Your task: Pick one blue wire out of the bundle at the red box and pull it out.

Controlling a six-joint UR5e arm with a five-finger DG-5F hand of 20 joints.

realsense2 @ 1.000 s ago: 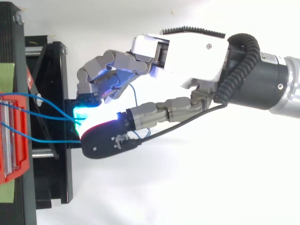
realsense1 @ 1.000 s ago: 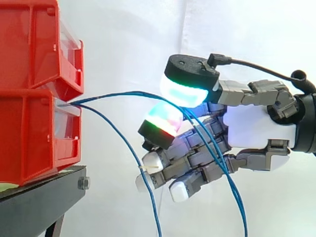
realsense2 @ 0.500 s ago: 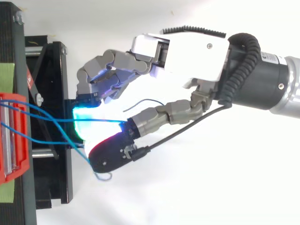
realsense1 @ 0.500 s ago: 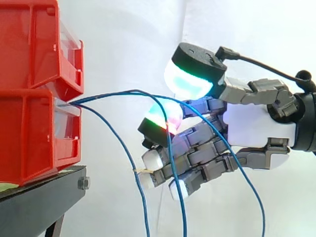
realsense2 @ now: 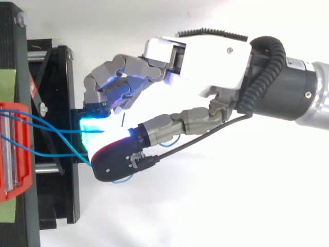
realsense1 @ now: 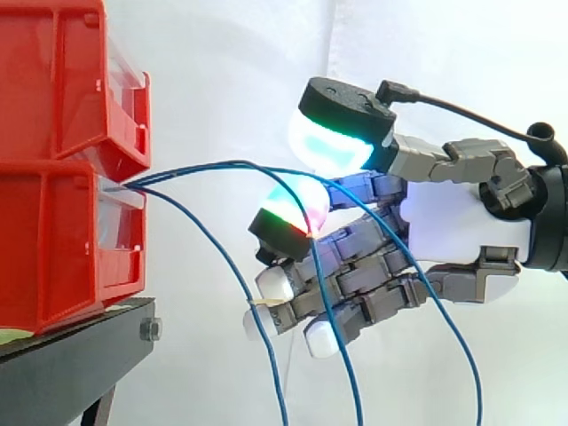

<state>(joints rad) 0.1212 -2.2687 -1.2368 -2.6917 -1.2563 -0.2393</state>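
Edges: the upper red bin (realsense1: 62,80) is sitting on the lower red bin (realsense1: 53,248). Both fronts are facing the hand (realsense1: 461,226), and the upper front is jutting out slightly over the lower one.
Open room: a stretch of free space is lying between the bin fronts and the hand, with only the wires spanning it. More free space is opening below the hand and to the right of the stand's edge.
Wires: the blue wires (realsense1: 146,183) are coming out together at the top front of the lower red bin, just under the upper bin. They are fanning out as they run right.
Wires and hand: one strand is drooping down across the hand's fingertips. The others are arching across to the hand, crossing its front and hanging down below it. From above, three strands (realsense2: 56,154) are running from the bin to the hand (realsense2: 205,51).
Grasp: the hand is meeting the wires, but whether it is gripping one is something I cannot tell.
Surface: the bins are resting on a black stand (realsense1: 71,364).
Room: a white curtain (realsense1: 231,71) is hanging behind everything.
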